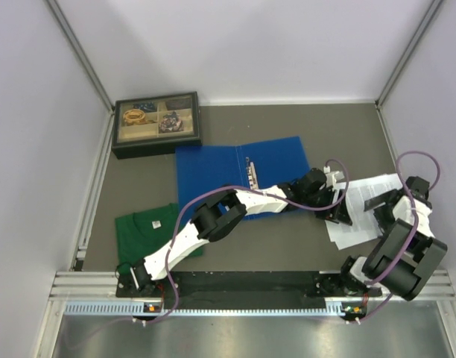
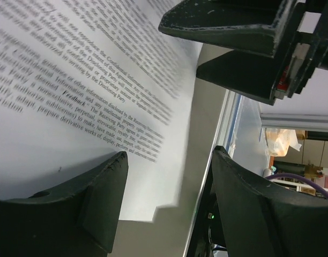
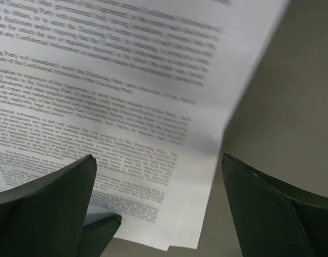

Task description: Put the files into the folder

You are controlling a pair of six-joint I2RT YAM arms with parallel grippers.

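A lab enclosure (white panel walls (image 1: 250,45), aluminium framing (image 1: 81,54)).

The folder (image 1: 213,179) is showing bright blue against a dull grey-brown table (image 1: 325,134), while the files (image 1: 355,230) are lying white under dense lines of black print. A shirt (image 1: 150,227) is glowing deep green at the near left. The box (image 1: 157,143) is sitting black-framed, with orange-yellow and blue pieces on tan lining. 2 white arms (image 1: 258,198) with black joints are trailing purple cables (image 1: 418,156).
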